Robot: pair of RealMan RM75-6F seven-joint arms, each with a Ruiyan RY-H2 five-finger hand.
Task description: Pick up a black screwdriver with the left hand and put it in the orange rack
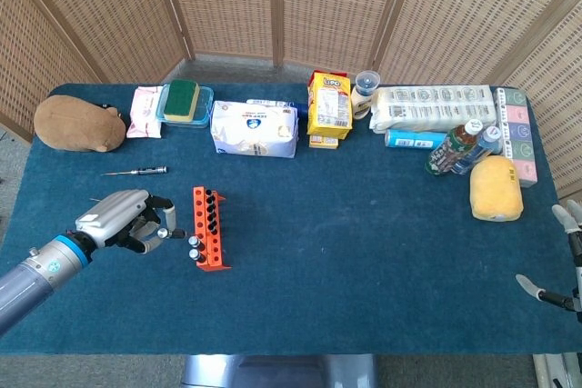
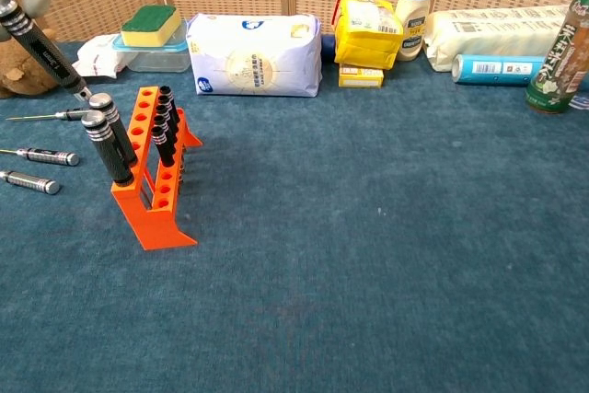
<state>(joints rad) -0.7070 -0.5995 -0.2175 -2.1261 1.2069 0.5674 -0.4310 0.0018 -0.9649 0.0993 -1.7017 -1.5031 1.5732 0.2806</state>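
The left hand point(image 1: 127, 221) has its fingers wrapped around a black screwdriver point(image 2: 41, 43), held just left of the orange rack point(image 2: 155, 177) and above the table; in the chest view its long axis runs diagonally, pointed end down and right toward the two tools already standing at the rack's near end. That view cuts off most of the hand and the handle's top. The right hand point(image 1: 566, 256) is only partly visible at the table's edge, fingers apart, holding nothing.
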